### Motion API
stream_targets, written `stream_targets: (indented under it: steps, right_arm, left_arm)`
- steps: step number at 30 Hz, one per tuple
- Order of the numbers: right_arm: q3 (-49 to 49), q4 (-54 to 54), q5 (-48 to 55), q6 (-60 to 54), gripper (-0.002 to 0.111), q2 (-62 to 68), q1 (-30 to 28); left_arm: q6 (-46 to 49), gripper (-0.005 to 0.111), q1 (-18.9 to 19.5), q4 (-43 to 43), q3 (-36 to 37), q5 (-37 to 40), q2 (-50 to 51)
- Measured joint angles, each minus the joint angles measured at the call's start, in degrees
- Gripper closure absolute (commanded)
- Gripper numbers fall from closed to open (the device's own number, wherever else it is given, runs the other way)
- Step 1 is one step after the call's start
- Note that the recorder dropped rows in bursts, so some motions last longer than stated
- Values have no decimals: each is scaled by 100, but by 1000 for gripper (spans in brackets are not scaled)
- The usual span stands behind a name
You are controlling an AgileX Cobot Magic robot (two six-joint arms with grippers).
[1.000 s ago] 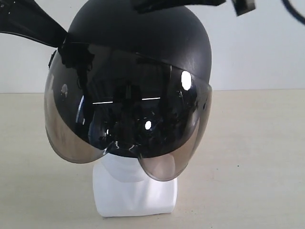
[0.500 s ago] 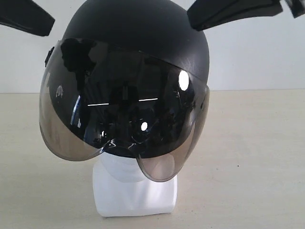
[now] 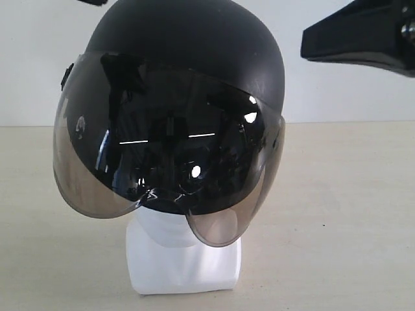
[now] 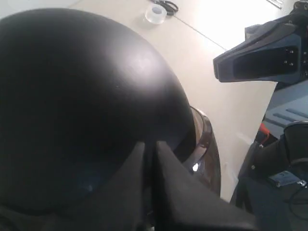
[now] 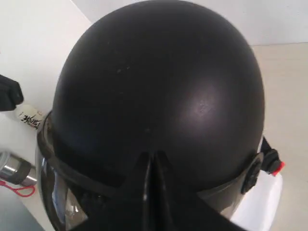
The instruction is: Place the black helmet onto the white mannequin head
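You had the matte-black rounded open-face helmet seated over the glossy white mannequin head, which stood upright on the beige table. The helmet's smoky tinted visor hung down over the face, so that only the neck and the squarish base showed below it in the exterior view.

Left gripper: its two black fingers were pressed together, with only a thin slit between them and nothing held there. In the left wrist view the fingertips lay over the dome of the helmet. Whether they touched the shell could not be told from that angle. In the exterior view only a sliver of this gripper showed at the top edge, up and to the left of the crown.

Right gripper: its fingers were likewise closed against each other and held nothing. In the right wrist view the tips pointed at the side of the dome, above the rim. In the exterior view this gripper stood to the upper right of the helmet, clear of the shell.

A red buckle showed at the helmet's side, against the white head.
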Motion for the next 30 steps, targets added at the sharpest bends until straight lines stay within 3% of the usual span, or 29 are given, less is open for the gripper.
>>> stream_targets:
  steps: [3,7,20,30]
  right_arm:
    - [332,122,-568,-47,108,0,575]
    - [388,122,-908,-47,108,53,917]
    - [388,101,-1143,82,108,360,1345]
    - [388,50,-803,187,108,393,1513]
  left_arm:
    - [-254,102,-265,552,11,0,47]
    - [-486,102,-291,1025,68,0,47]
    - [-518,102,-302,1132,680,-303,-103]
    - [-638,102,-302,1631,795,-86,-285]
